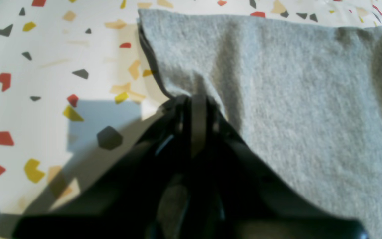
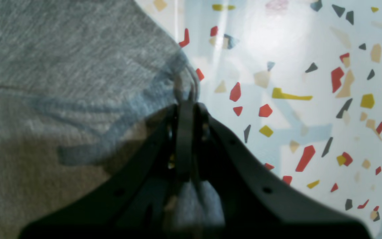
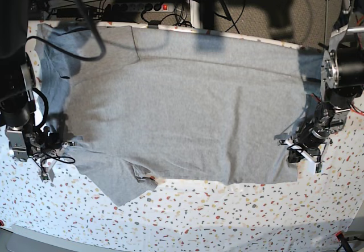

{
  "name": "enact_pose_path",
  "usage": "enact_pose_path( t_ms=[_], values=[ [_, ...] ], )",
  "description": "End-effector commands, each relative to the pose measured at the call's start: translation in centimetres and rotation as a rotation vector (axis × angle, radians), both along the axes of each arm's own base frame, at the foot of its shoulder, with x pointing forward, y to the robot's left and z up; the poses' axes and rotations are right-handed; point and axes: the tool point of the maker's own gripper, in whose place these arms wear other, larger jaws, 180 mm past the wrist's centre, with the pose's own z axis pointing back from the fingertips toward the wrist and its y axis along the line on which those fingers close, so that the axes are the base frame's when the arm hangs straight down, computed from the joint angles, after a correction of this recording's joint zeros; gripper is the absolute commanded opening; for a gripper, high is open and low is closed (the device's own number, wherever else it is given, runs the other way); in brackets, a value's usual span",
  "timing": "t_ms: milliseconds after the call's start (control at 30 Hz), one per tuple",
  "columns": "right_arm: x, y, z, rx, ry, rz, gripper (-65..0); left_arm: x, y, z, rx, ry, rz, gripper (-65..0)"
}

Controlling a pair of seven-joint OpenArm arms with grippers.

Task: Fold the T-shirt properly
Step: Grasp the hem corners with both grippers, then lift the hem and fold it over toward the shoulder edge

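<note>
- Near edge, base view: speckled surface (image 3: pixel 227 218) bare in front; 1 sleeve of the T-shirt (image 3: pixel 187 104) points toward the camera at lower left.
- Right gripper (image 2: pixel 187 99): fingers closed tight, pinching a bunched bit of the shirt's edge; fabric puckers up into the tips in the wrist view.
- Left gripper (image 1: pixel 197 99): fingers also closed, clamped on the shirt's side edge a little in from the corner, which lies flat beyond the tips.
- Mid: shirt lies spread flat, plain grey side up, across most of the surface between the 2 arms; a few soft ripples.
- Far: back edge of the shirt runs near the surface's rear rim, cables beyond.
- Handling, my guess: light, limp, stretchy knit; sags and drags if lifted by 1 point, so both edge pinches should move together. Hem or side seams probably grip best; thin single layers may slip out.
</note>
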Motion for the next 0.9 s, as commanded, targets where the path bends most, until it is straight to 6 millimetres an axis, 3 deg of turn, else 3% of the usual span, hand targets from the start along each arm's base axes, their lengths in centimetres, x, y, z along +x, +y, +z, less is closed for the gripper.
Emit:
enact_pose_path(
  t_ms=[0,233,400,500,700,867],
  values=[
    [1.4,-0.8,1.9,-0.013,-0.063,-0.008,-65.0,0.4,-0.3,0.4,0.006,0.005,-0.023,-65.0],
    [3.8,-0.4,3.9,-0.008,-0.21,0.021,-65.0,1.3,-0.1,1.7,-0.02,-0.063,0.006,-65.0],
    [5.0,-0.4,5.7,-0.022,-0.215,0.032,-65.0,3.6,0.3,4.7,-0.062,-0.136,0.049,-65.0],
    [5.6,1.4,6.6,0.011,-0.196,0.142,-65.0,5.1,0.0,6.2,-0.048,-0.116,0.028,-65.0],
    [5.4,1.2,6.7,0.022,-0.181,0.147,-65.0,6.9,-0.3,8.6,-0.032,-0.097,0.0,-65.0],
    [5.1,1.2,7.8,0.102,-0.201,0.17,-65.0,6.8,-1.0,8.8,-0.052,-0.097,-0.031,-65.0]
  ],
)
